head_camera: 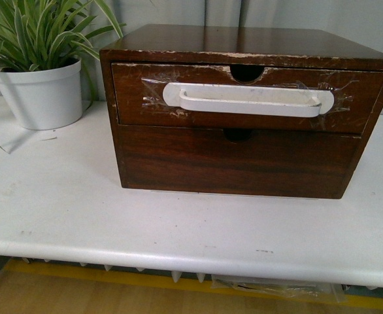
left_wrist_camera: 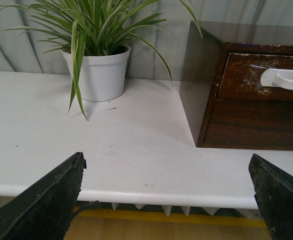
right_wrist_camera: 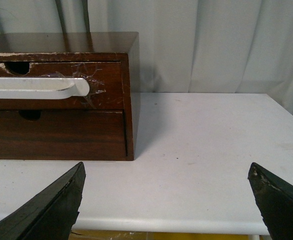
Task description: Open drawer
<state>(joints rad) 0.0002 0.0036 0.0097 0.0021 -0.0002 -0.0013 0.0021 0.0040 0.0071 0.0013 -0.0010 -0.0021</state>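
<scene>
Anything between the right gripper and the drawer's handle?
Only bare white table lies between the open right gripper and the handle on the drawer, as the right wrist view shows.

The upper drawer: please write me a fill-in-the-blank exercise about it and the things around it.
1. The long handle on the drawer is ____ in colour.
2. Clear ____ fixes the handle to the drawer.
3. In the front view, the potted plant stands to the ____ of the cabinet.
4. The left gripper and the right gripper are both wide ____, holding nothing.
Missing words: white; tape; left; open.
</scene>
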